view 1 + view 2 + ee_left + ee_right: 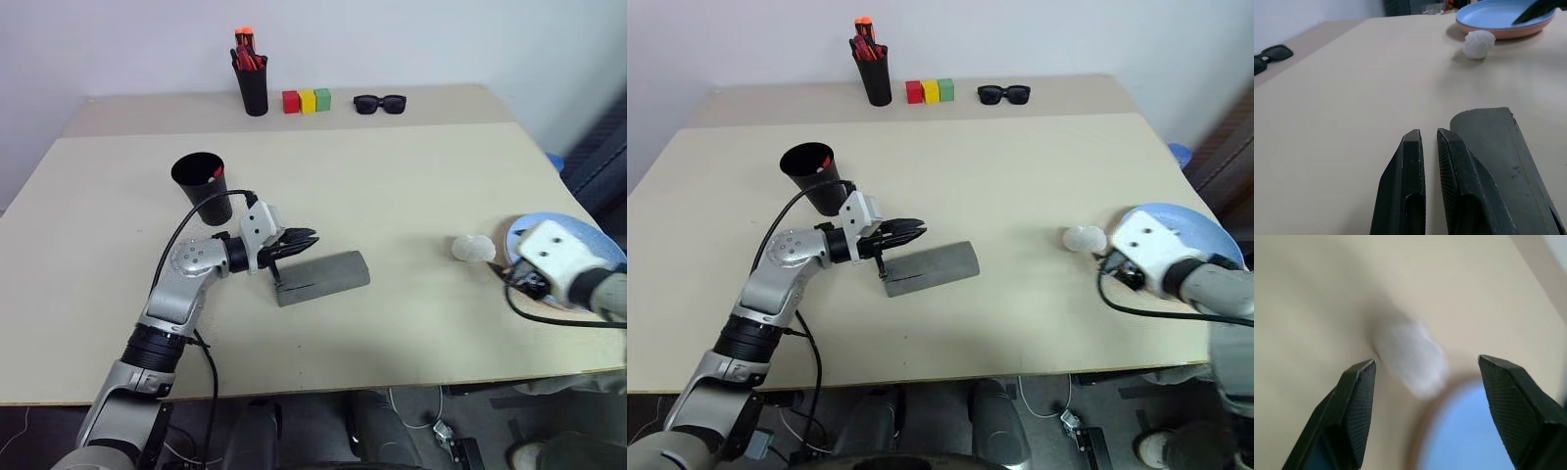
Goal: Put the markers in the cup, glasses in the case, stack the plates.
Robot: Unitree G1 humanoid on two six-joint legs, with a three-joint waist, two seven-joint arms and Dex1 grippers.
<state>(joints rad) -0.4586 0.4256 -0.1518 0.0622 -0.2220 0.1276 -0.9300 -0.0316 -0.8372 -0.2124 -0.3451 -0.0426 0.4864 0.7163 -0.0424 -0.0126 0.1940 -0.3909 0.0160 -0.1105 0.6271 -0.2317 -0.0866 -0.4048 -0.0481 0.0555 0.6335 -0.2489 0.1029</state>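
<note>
Nearest the robot, on the right, the right gripper (pixel 1425 377) hangs w/ its black fingers (pixel 1356 396) wide apart, nothing between them, just above the near rim of the blue plate (pixel 1185 220). Blue plate sits stacked on the pink plate (pixel 1508 33), whose edge peeks out beneath it, at the table's (pixel 392 196) right edge. Just left of the plates, touching neither gripper, lies a small crumpled white ball (pixel 473 249).

Mid-table, left of centre: the grey case (pixel 323 277), lid down, lying flat. The left gripper (pixel 306 238) hovers over the case's left end, fingers (pixel 1410 186) pressed nearly together, holding nothing visible; glasses can't be seen, so can't tell if inside the case.

Just behind the left arm stands the black cup (pixel 203 186), upright, a red marker tip (pixel 217 173) showing at its rim; 2nd marker not discernible.

Far back along the wall: slim black pen pot (pixel 253 86) w/ orange-capped red pens, then red, yellow, green blocks (pixel 307 101) in a row, then black sunglasses (pixel 379 103).
</note>
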